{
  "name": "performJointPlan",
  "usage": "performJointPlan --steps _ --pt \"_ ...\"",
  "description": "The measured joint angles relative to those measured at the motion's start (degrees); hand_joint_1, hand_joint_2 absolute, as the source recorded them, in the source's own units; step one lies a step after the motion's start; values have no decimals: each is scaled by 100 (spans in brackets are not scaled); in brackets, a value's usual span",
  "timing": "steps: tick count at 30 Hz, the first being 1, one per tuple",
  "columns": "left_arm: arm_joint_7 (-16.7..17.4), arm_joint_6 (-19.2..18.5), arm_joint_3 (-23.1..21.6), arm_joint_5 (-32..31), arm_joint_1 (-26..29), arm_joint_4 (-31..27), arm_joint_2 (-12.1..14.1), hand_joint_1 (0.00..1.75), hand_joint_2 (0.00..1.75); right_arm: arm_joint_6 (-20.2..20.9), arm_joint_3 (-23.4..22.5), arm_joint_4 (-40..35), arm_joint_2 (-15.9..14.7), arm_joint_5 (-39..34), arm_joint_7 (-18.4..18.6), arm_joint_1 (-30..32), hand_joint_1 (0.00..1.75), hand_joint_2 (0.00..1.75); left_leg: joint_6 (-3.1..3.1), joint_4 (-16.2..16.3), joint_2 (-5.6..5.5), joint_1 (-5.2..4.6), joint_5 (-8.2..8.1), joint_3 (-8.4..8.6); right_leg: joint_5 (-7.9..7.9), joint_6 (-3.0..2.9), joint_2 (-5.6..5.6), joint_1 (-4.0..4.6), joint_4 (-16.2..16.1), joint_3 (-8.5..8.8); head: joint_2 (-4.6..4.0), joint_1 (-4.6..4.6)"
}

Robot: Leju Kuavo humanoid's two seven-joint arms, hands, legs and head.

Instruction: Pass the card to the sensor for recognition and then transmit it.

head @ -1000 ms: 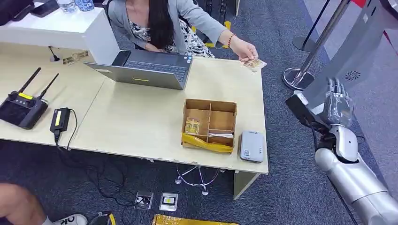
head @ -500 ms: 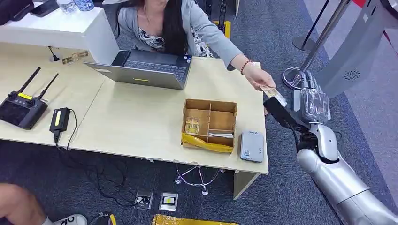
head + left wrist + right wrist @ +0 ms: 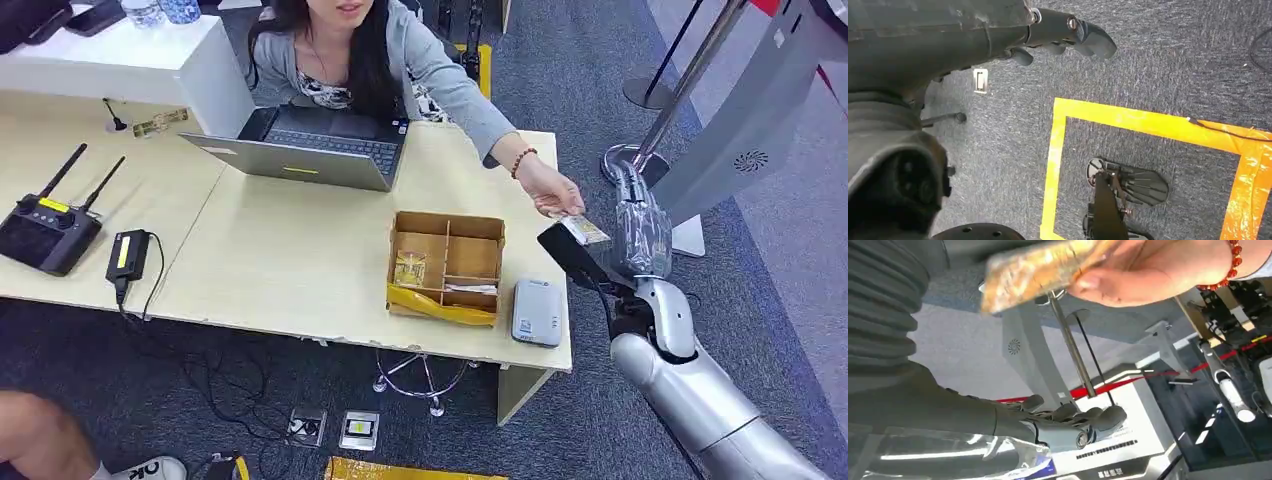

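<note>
Right arm: we see it rise from below, off the worktop's (image 3: 300, 290) right edge, forearm slanting up to the left, wrist beside the corner by the sensor (image 3: 536, 312).
Right hand (image 3: 640, 235): raised with fingers (image 3: 628, 190) extended and pointing away from us; it holds nothing, and the card (image 3: 582, 231) is just beside it, not between the fingers.
Card: held in the person's hand (image 3: 553, 192), past the worktop's right edge, above and beyond the sensor; we cannot tell whether it touches the robot's hand.
Right wrist view: shows the card (image 3: 1048, 265) blurred and pinched in the person's hand (image 3: 1148, 270), apart from the fingers (image 3: 1073, 420), which lie side by side and lightly curved.
Left hand (image 3: 1063, 35): hangs over the carpet near a yellow floor tape outline (image 3: 1128, 120); fingers (image 3: 1093, 40) stretched out with nothing in them.
Sensor: grey, flat on the worktop's right front corner, just right of the cardboard box (image 3: 447, 265).
Box: divided compartments, one with a small yellow packet; near the front edge.
Laptop (image 3: 310, 148): open, at the far side of the worktop from the box, in front of the person.
Open room: bare worktop between laptop and box; carpet to the right of the worktop, up to a stanchion base (image 3: 630, 165).
</note>
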Motion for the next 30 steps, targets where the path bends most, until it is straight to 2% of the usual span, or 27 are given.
performJointPlan --steps 15,30 --pt "-20 9 0 20 9 0 0 0 0 -146 -378 -514 -83 192 20 317 175 175 0 0 1 0 0 0 0 0 1 0 0 0 0 0" --pt "-61 72 -4 136 28 0 -2 0 0 -151 -400 -588 -109 0 -92 410 175 175 0 0 1 0 0 0 0 0 1 0 0 0 0 0"
